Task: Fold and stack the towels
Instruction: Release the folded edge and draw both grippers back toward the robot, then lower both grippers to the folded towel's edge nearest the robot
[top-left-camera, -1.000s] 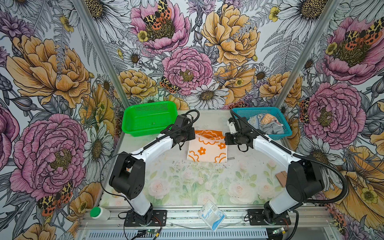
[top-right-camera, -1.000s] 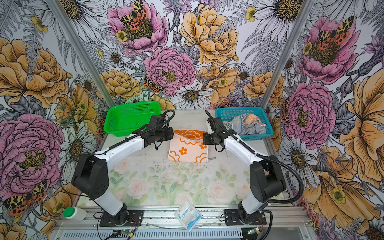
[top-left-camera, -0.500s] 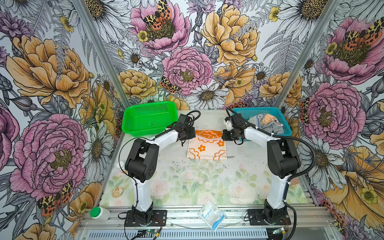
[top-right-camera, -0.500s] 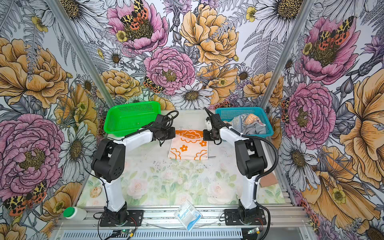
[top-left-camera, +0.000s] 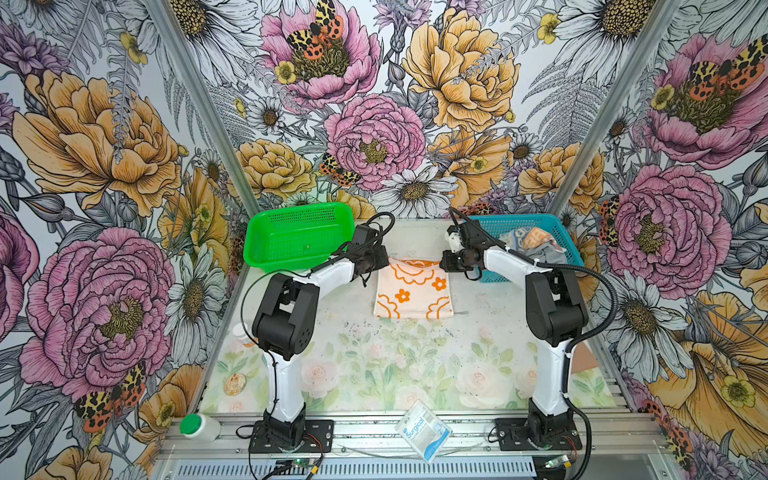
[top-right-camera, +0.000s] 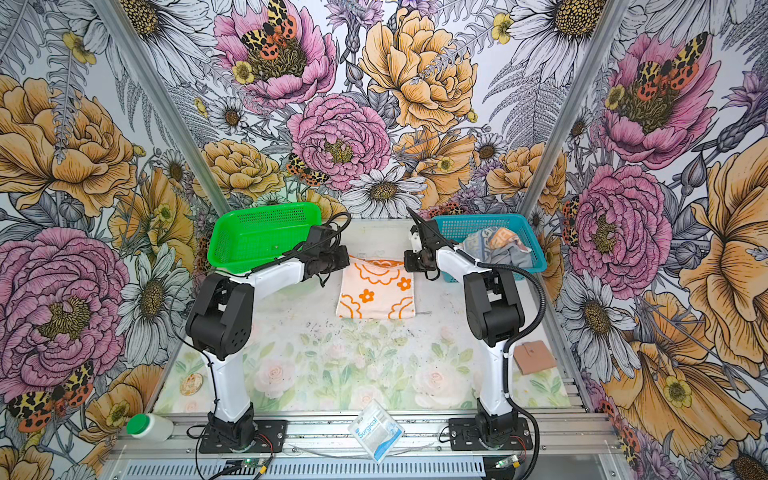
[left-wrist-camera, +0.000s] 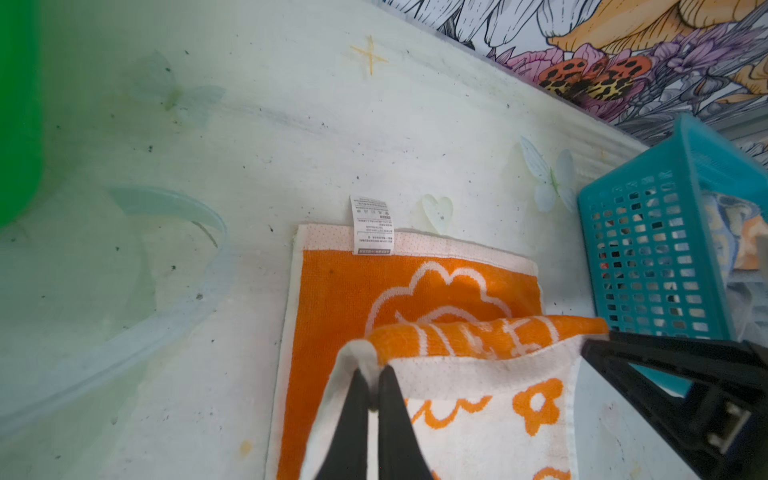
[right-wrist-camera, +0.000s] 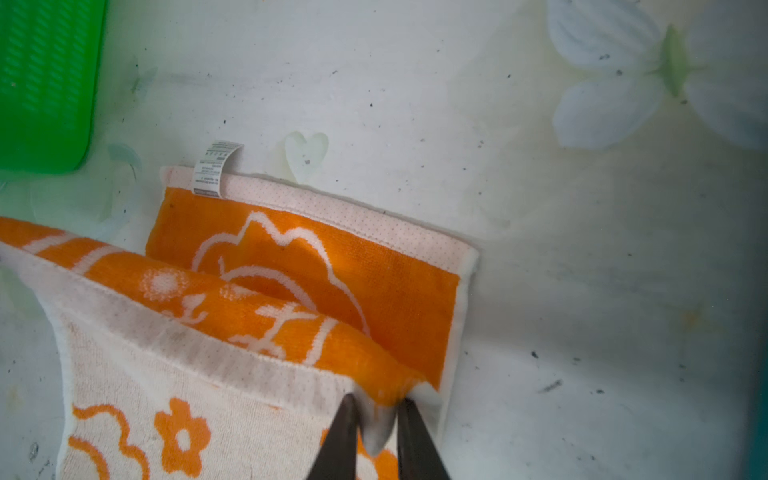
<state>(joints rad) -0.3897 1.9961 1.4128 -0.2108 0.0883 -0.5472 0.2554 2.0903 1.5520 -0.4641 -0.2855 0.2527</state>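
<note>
The cream towel with orange flower outlines (top-left-camera: 413, 291) (top-right-camera: 376, 291) lies mid-table, folded over on itself. Its upper layer's far edge is lifted and stretched between my two grippers. My left gripper (left-wrist-camera: 373, 374) (top-left-camera: 385, 262) pinches one corner of that edge, jaws almost together. At the other corner my right gripper (right-wrist-camera: 376, 401) (top-left-camera: 444, 264) has cloth filling the narrow gap between its jaws. The orange underside and care label (left-wrist-camera: 372, 224) show beyond the lifted edge. A lettered towel (top-left-camera: 530, 241) and a grey towel (top-left-camera: 548, 254) sit crumpled in the teal basket (top-left-camera: 519, 218).
A green basket (top-left-camera: 291, 212) stands empty at the back left, close to my left wrist. On the front rail lie a "Surgical" packet (top-left-camera: 422, 430) and a green-capped white bottle (top-left-camera: 198, 426). A brown square (top-right-camera: 534, 356) rests at the table's right edge.
Both arms have drawn back with elbows raised, and the grippers have carried the towel's edge slightly toward the far side. The jaws stand a little wider than before.
</note>
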